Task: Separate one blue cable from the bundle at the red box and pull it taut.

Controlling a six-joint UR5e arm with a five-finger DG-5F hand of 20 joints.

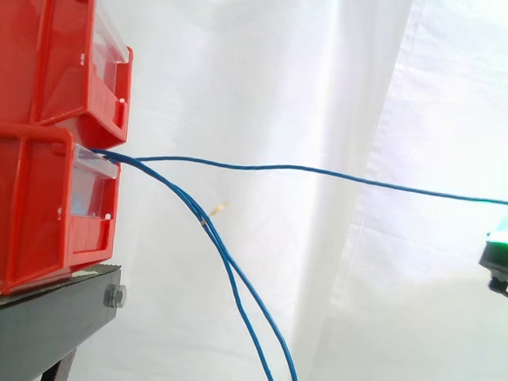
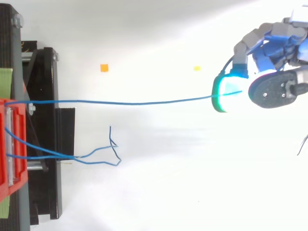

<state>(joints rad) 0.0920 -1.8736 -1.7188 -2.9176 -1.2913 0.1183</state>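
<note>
Two red bins [image 1: 44,132] are stacked on a black stand [image 1: 44,320] at the left. Blue cables come out of the lower bin's front. One blue cable [image 1: 308,170] [image 2: 134,102] runs almost straight to the right, with a slight sag, to my hand [image 2: 274,89]. The hand's glowing cyan-green fingertips [image 2: 224,91] are pinched on that cable's end. Two other blue cables [image 1: 242,299] hang down from the bin in the side view; from above they [image 2: 96,156] lie loose near the stand.
A white curtain hangs behind the work. Small orange [image 2: 104,68] and yellow [image 2: 197,68] markers lie on the white floor in the top view. A yellow tip [image 1: 221,208] shows on one of the hanging cables.
</note>
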